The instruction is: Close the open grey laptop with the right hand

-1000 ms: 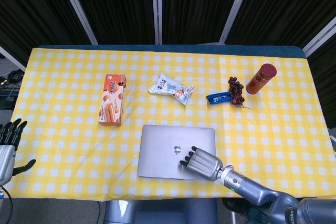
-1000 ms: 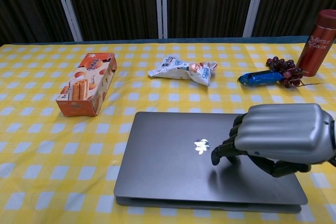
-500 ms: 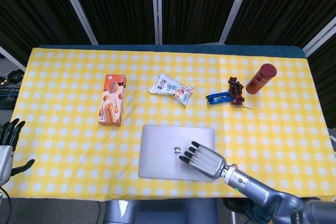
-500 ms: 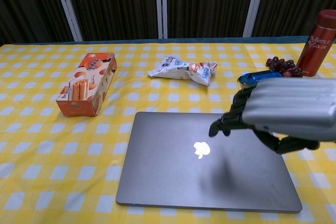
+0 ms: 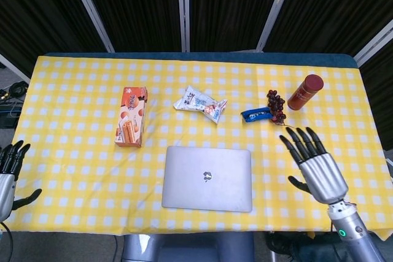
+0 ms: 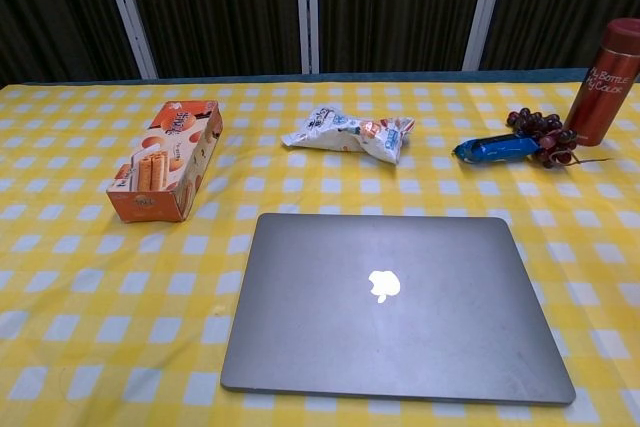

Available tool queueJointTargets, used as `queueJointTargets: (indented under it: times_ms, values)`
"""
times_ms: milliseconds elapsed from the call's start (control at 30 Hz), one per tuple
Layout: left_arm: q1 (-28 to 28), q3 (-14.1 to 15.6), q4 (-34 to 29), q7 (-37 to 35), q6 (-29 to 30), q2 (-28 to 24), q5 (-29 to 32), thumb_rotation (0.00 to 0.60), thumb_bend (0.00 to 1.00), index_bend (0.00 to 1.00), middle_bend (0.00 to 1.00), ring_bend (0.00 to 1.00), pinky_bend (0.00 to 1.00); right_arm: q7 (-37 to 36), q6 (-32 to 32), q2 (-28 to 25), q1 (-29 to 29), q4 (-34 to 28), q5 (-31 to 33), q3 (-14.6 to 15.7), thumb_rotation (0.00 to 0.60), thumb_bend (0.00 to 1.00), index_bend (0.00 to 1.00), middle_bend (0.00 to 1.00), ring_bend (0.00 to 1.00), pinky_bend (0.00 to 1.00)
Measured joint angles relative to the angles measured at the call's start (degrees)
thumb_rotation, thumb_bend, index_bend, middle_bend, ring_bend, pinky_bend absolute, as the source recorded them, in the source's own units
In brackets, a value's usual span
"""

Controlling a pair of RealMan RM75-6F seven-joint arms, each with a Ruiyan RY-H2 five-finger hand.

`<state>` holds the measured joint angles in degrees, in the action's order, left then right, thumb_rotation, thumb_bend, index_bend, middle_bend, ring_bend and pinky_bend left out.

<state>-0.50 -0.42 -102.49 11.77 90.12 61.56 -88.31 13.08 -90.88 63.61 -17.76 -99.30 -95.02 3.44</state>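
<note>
The grey laptop (image 5: 207, 178) lies shut and flat on the checked cloth near the table's front edge, its logo facing up; in the chest view the laptop (image 6: 390, 302) fills the lower middle. My right hand (image 5: 316, 167) hovers to the right of it, apart from the lid, fingers spread and holding nothing. It does not show in the chest view. My left hand (image 5: 8, 173) hangs off the table's left edge, fingers apart and empty.
An orange snack box (image 5: 131, 124) lies left of the laptop. Behind it are a white snack bag (image 5: 200, 103), a blue wrapped bar (image 5: 255, 114), dark grapes (image 5: 276, 107) and a red bottle (image 5: 305, 92).
My right hand has lifted off the laptop lid and swung away to the right, fingers spreading. The lid now lies fully flat. The left hand barely moved.
</note>
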Motion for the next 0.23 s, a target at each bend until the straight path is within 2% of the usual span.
queueJointTargets:
  times_ms: [233]
  values:
    - [0.5,0.6,0.1,-0.3,0.6,0.0,-1.2,0.600,0.00,0.00,0.00,0.00,0.00,-3.6,-4.2,3.5,5.1,9.2,0.9,0.2,0.600,0.00,0.00,0.00,0.00,0.00]
